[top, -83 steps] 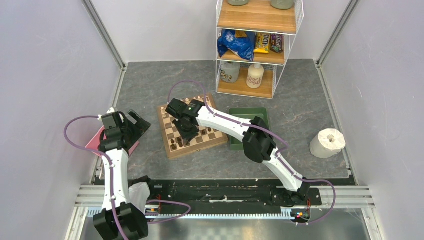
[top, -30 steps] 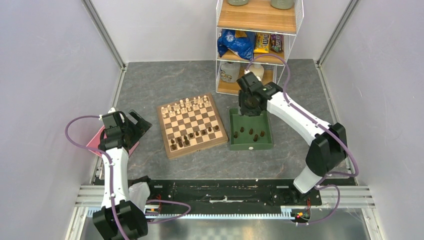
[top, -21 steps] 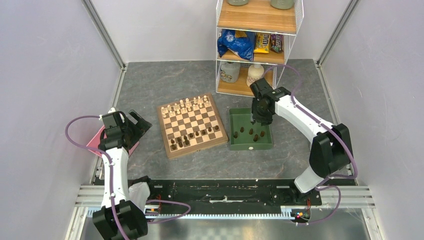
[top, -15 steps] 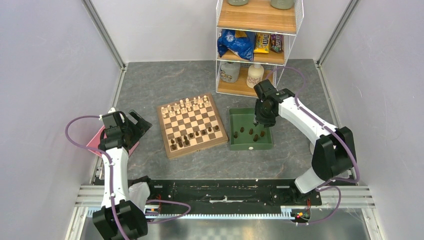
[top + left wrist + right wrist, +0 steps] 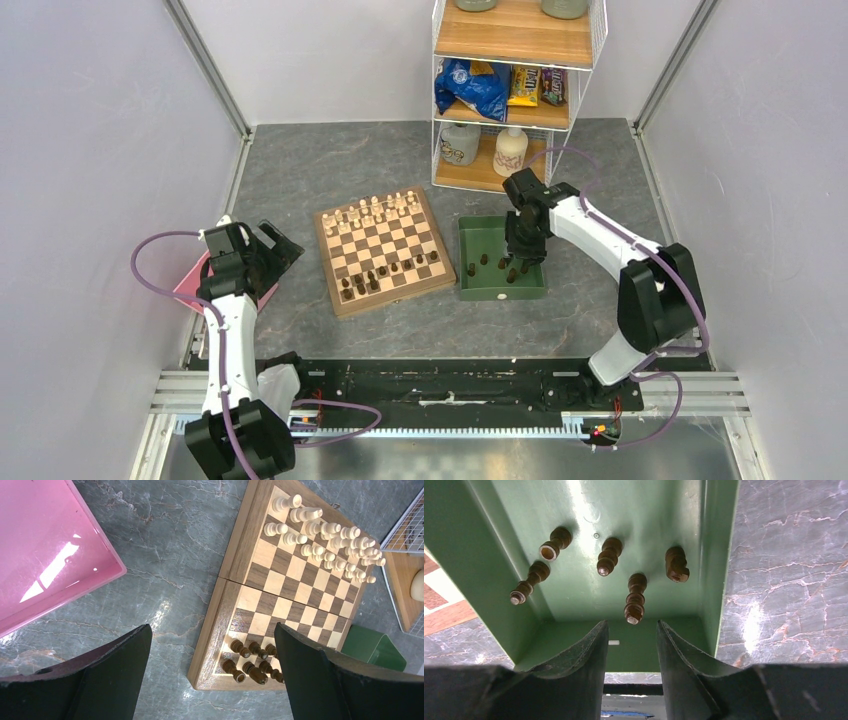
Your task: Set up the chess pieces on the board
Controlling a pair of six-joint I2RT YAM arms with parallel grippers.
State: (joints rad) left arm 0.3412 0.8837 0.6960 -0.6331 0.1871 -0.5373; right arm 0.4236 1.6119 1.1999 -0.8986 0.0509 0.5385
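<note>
Right gripper (image 5: 630, 628): jaws partly open, empty, above green tray (image 5: 649, 520). Target dark chessman (image 5: 635, 598) in tray, just ahead of jaw tips. Descend vertically, straddle stem, close gently, clear tray wall before travel to chessboard (image 5: 211, 640). Left gripper (image 5: 212, 630): wide, empty.

- From above, my right hand (image 5: 517, 266) covers the 3 o'clock side of the green tray (image 5: 478, 292); I can't count the chess pieces (image 5: 484, 261) under it.
- Left wrist: pink tray (image 5: 45, 540) runs off at 9 o'clock.
</note>
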